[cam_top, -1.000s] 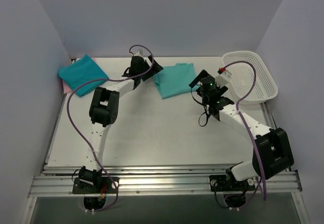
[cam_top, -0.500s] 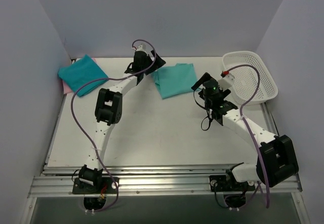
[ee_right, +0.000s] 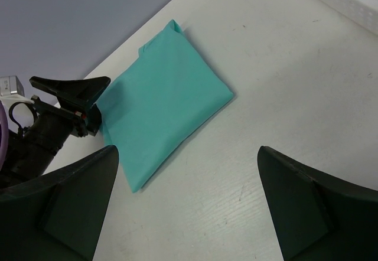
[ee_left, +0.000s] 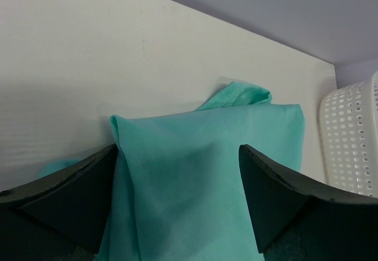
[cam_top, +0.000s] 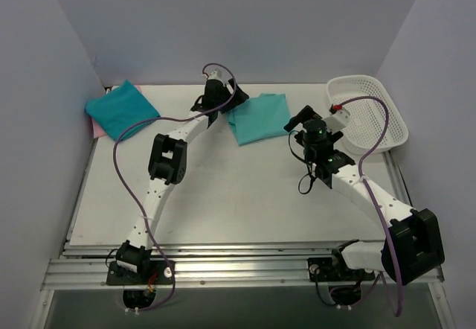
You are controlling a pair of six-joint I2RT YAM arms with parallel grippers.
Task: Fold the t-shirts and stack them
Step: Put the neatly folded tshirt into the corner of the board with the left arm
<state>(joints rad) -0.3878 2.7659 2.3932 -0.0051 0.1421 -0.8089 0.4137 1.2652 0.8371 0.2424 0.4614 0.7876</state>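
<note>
A folded turquoise t-shirt lies at the back middle of the table; it also shows in the left wrist view and the right wrist view. My left gripper is open at the shirt's left edge, its fingers either side of the cloth. My right gripper is open and empty, above the bare table just right of the shirt. A second, bluer folded teal shirt lies at the back left on top of a pink shirt, of which only an edge shows.
A white mesh basket stands at the back right, its wall also in the left wrist view. Purple-grey walls close in the back and sides. Purple cables loop from both arms.
My left gripper has moved right, up to the left edge of the turquoise shirt. My right gripper has shifted slightly right and away from the shirt.
</note>
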